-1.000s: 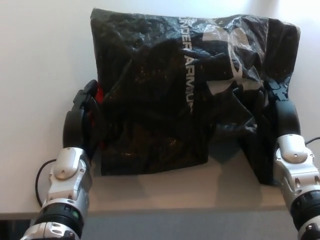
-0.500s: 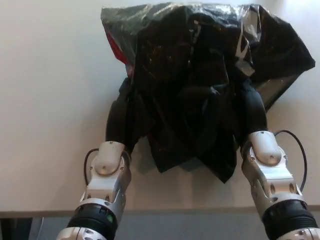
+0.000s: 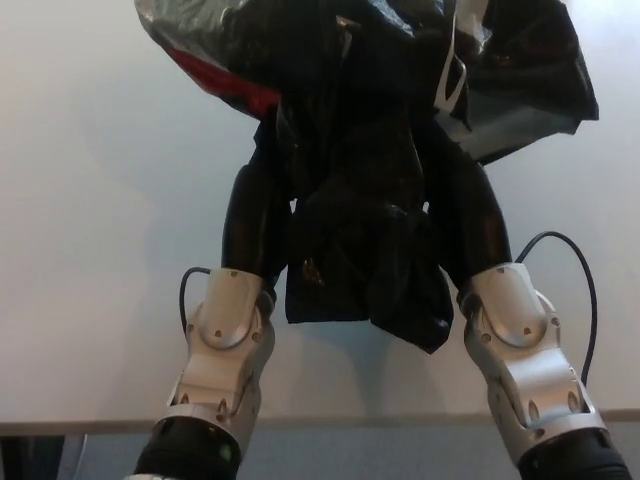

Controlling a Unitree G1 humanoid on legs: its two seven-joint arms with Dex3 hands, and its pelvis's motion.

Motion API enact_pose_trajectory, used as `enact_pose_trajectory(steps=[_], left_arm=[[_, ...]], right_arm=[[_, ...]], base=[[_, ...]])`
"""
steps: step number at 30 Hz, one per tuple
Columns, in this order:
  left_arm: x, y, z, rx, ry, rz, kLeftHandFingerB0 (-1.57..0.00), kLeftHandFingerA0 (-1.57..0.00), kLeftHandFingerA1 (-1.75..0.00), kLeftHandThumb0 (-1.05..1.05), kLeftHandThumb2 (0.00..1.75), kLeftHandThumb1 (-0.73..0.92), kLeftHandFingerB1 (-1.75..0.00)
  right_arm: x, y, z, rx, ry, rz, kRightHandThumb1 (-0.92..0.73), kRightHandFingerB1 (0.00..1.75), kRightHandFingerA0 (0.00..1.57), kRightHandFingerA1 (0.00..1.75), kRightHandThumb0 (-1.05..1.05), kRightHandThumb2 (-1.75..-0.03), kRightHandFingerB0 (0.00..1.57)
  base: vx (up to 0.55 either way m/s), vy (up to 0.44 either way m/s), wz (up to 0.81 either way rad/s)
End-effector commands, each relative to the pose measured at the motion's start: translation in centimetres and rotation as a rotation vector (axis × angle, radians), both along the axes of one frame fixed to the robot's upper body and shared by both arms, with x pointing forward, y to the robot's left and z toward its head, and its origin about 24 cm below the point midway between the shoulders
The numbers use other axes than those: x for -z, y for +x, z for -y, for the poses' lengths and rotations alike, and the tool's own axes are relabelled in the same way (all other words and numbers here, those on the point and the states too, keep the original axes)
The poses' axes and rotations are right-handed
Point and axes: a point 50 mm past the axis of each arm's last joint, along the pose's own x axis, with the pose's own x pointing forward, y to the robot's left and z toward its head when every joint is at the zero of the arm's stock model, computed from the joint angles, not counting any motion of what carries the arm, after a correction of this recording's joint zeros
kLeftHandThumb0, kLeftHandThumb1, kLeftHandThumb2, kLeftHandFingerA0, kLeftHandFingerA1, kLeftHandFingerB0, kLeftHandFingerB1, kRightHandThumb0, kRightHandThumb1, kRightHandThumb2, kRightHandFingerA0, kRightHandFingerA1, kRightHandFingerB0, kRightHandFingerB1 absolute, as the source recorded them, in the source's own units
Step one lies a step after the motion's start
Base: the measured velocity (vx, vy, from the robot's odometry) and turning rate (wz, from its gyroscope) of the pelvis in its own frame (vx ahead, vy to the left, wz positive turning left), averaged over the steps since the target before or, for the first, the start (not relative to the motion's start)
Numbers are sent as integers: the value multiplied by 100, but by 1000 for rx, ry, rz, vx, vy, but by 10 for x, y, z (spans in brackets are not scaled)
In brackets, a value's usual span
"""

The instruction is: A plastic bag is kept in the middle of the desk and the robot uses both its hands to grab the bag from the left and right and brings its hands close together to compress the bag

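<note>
White surface [image 3: 90,200] fills the head view, bare to the left and right of the arms; its near edge runs along the bottom of the frame, with a grey strip below it.

Bag [image 3: 370,150]: black plastic, heavily crumpled, bunched into a tall mass between the two arms at mid-frame. Its top runs past the far edge of the view. A red patch shows at its far-left side, a white printed mark at its far-right. A loose flap spreads to the right; a tail of film hangs down toward the near edge between the wrists. Whether the bag rests on the surface or is held clear of it cannot be told.

Left hand [image 3: 258,222]: black, pressed against the bag's left side, mostly hidden in the folds. Fingers are not visible; cannot tell if they are closed on the film.

Right hand [image 3: 470,220]: black, against the bag's right side, likewise buried. State of its fingers cannot be told either.

Key relation: the bag sits directly between the hands, touching both, its long axis running near to far. The hands are near each other, with only the bunched film between them. Neither looks nearer than the other.

Judgement: the bag is between the hands, lifted or not. Any further squeeze would be straight inward, left against right. Risk: the right flap stays outside the squeeze.
</note>
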Motion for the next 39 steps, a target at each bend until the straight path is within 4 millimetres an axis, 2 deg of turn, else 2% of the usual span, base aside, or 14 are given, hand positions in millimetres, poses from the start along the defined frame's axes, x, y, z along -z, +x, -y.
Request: enact_pose_trajectory(steps=[1,3,5,7,8,11,13,16,20,21,22,35,36,39], left_arm=[[0,-6,4,17,1,34,0,0,-17,-81,127,92,-16],[2,-7,2,16,8,40,0,0,-9,-75,96,92,-13],[1,-6,1,18,-4,44,0,0,-19,-77,127,92,-18],[2,-7,-2,-2,0,29,-3,0,-13,-84,126,92,-13],[4,-7,-5,-26,7,0,-9,-2,-12,-86,124,89,-16],[7,-10,-13,-66,22,-40,-9,0,-19,-84,122,85,-23],[7,-12,-19,-78,46,-43,-7,-1,-23,-81,83,92,-24],[3,-14,-43,-112,84,-36,-8,-3,-28,-80,116,78,-27],[-11,-17,-86,-210,142,21,-14,-9,-34,-91,80,89,-25],[-16,-19,-99,-242,153,40,0,-1,-51,-36,110,48,-48],[-19,-20,-104,-254,158,46,-15,-13,-40,-90,89,79,-34],[-89,-67,-174,-494,169,283,-40,-60,-64,-74,71,92,-41],[-92,-73,-175,-495,165,301,-40,-62,-67,-73,71,92,-41],[-94,-85,-175,-491,168,325,-38,-62,-68,-74,72,92,-39]], right_arm=[[1,-4,1,-2,-13,29,-88,14,0,18,-83,-124,0],[3,-4,2,-4,-6,18,-82,4,0,12,-86,-106,0],[3,-3,6,7,-20,4,-86,13,0,21,-84,-123,0],[4,-1,10,15,-37,-3,-92,7,0,27,-84,-81,0],[4,0,13,25,-52,-10,-82,15,0,29,-83,-122,0],[2,1,26,42,-93,-20,-80,20,0,39,-82,-119,6],[1,1,35,57,-124,-20,-92,23,11,35,-83,-74,10],[-6,4,60,119,-174,-9,-92,29,25,36,-82,-72,21],[-24,3,98,189,-255,83,-92,32,27,37,-80,-70,25],[-29,0,111,219,-279,105,-92,33,29,38,-79,-70,27],[-32,-1,116,230,-287,116,-92,34,29,39,-79,-69,28],[-85,-53,167,343,-266,325,-73,49,40,57,-70,-113,30],[-88,-59,168,352,-256,349,-88,39,49,44,-70,-67,47],[-91,-73,169,364,-240,381,-88,39,49,45,-70,-67,48]], base=[[0,0,0],[0,0,0],[0,0,0],[0,0,0],[0,0,0],[0,0,0],[0,0,0],[0,0,0],[0,0,0],[0,0,0],[0,0,0],[0,0,0],[0,0,0],[0,0,0]])
